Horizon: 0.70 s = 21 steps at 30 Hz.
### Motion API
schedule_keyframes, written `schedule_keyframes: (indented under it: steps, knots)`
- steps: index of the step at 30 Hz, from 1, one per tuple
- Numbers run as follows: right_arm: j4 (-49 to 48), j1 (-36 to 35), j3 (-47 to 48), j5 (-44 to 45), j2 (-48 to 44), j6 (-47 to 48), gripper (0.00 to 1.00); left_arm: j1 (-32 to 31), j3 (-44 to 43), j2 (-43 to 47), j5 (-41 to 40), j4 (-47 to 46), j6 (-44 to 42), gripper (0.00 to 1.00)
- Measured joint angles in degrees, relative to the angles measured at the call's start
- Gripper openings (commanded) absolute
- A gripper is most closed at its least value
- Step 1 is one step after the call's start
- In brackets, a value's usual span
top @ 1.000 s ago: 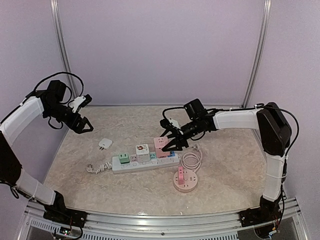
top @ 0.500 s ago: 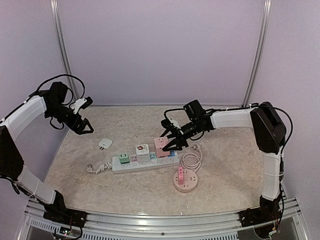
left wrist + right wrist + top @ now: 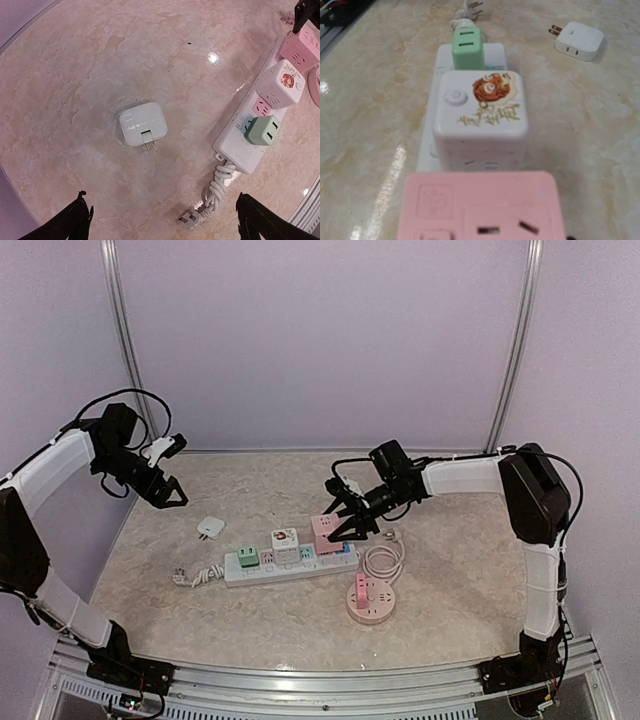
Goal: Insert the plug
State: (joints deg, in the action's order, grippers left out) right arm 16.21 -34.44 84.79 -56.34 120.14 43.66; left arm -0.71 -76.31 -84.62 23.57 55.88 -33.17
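A white power strip (image 3: 300, 568) lies mid-table with a green plug (image 3: 246, 558), a white cube adapter (image 3: 285, 543) and a pink cube adapter (image 3: 322, 530) standing on it. My right gripper (image 3: 346, 512) is closed on the pink cube. In the right wrist view the pink cube (image 3: 480, 205) fills the bottom, with the white cube (image 3: 481, 117) and green plug (image 3: 466, 47) behind it; my fingers are out of view. A loose white charger (image 3: 209, 528) lies flat left of the strip. My left gripper (image 3: 165, 478) is open and empty, high above it (image 3: 143, 123).
A round pink socket (image 3: 371, 598) with a coiled white cord (image 3: 383, 560) sits right of the strip. The strip's bundled cord and plug (image 3: 190, 220) lie at its left end. Purple walls and metal posts enclose the table.
The right forearm has shifted slightly while its gripper stays closed on the pink cube. The left gripper has drifted a little. No object has moved.
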Motion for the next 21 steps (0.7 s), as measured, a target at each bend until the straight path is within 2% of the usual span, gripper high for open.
schedule_keyframes:
  steps: [21]
  knots:
    - [0.26, -1.14, 1.22, 1.64, 1.31, -0.59, 0.00, 0.00, -0.24, -0.31, -0.02, 0.09, -0.15, 0.99]
